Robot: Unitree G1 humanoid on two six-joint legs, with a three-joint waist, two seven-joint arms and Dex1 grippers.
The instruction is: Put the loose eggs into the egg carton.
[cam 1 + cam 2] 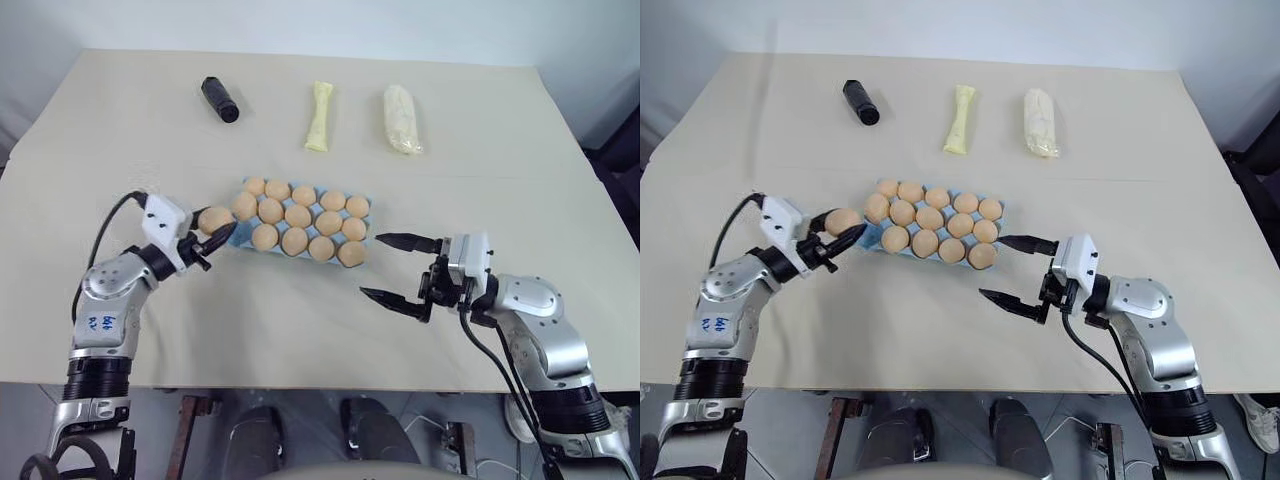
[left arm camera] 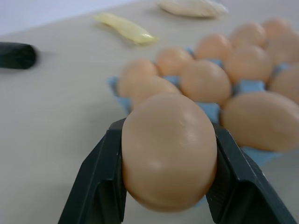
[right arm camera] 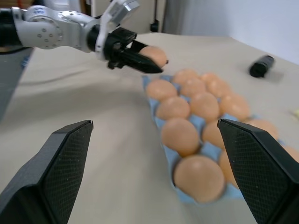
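We held one egg (image 1: 214,219) in our left fingers (image 1: 203,243), clamped across its middle, at the carton's (image 1: 243,238) nine o'clock corner on the bench (image 1: 300,330). Our right fingers (image 1: 392,270) stood wide, empty. Eggs seemed smooth, brittle: grip gently at the waist

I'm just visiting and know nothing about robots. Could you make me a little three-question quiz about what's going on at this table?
1. True or false: the left pincer is shut on an egg.
2. Which is nearest the egg carton? A) black cylinder B) right pincer C) white packet
3. Fill in: the right pincer's jaws stand ____ with nothing between them.

Key
1. True: the left wrist view shows the egg clamped between both fingers, beside the carton's left end.
2. B: it hangs just off the carton's right end; the other two lie at the table's far side.
3. Open.
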